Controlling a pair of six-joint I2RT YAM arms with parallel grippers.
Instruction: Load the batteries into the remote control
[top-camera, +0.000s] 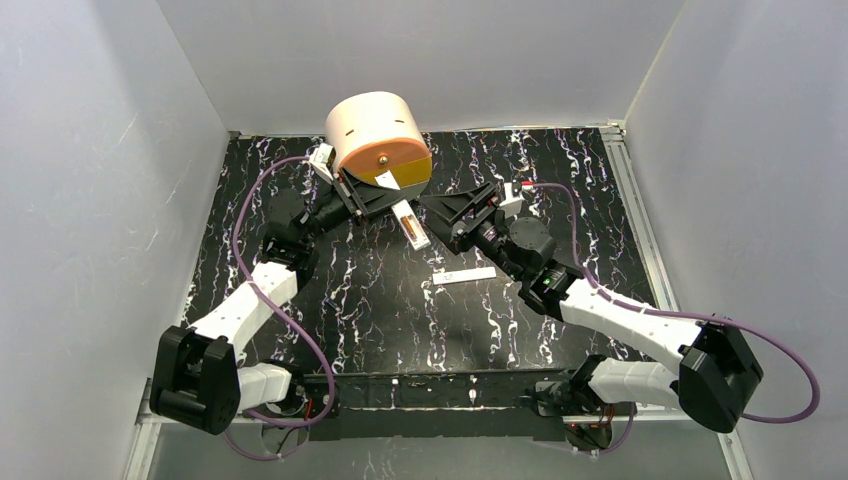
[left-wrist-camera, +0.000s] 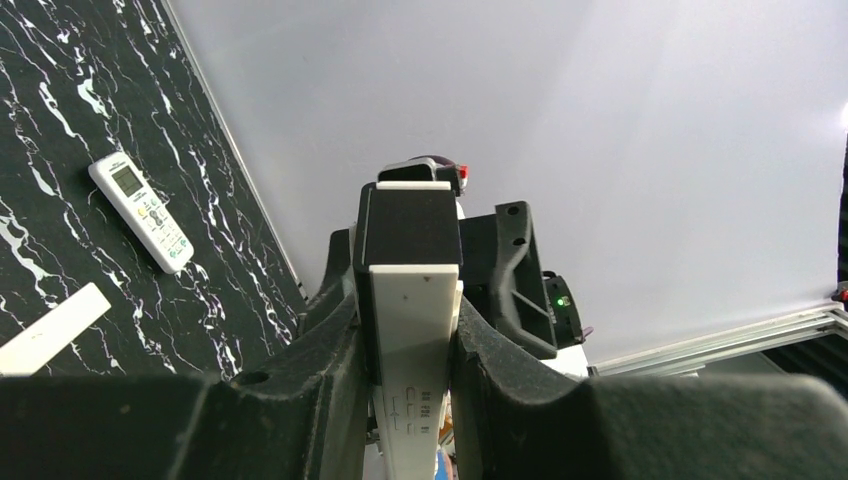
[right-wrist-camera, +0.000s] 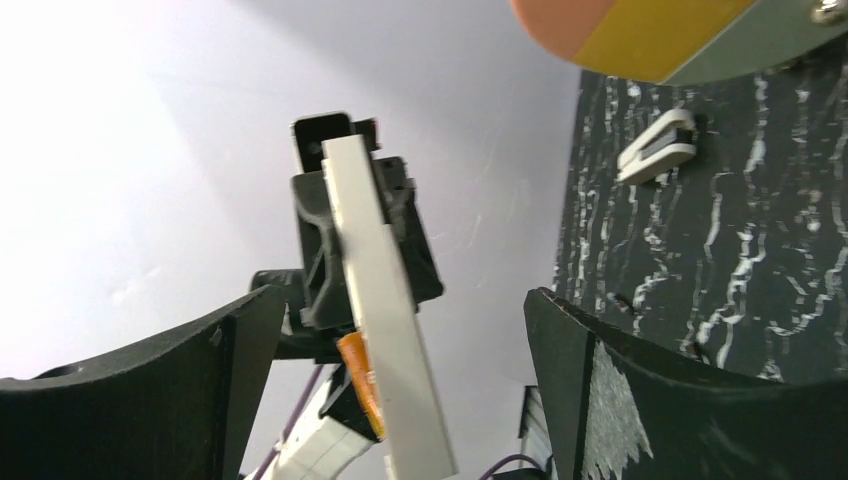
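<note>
Your left hand (left-wrist-camera: 408, 345) grasped the remote (right-wrist-camera: 375, 260), one battery (right-wrist-camera: 361, 385) showing in it. Your right hand (right-wrist-camera: 400, 300) stood released alongside. Second battery unseen, probably still to load.

Top camera above table (top-camera: 350, 300), wrist cameras close, face-to-face, both on remote control (left-wrist-camera: 415, 320)

The remote control (left-wrist-camera: 415, 320) runs off the bottom edge, the left fingers (left-wrist-camera: 290, 400) hiding its sides.
</note>
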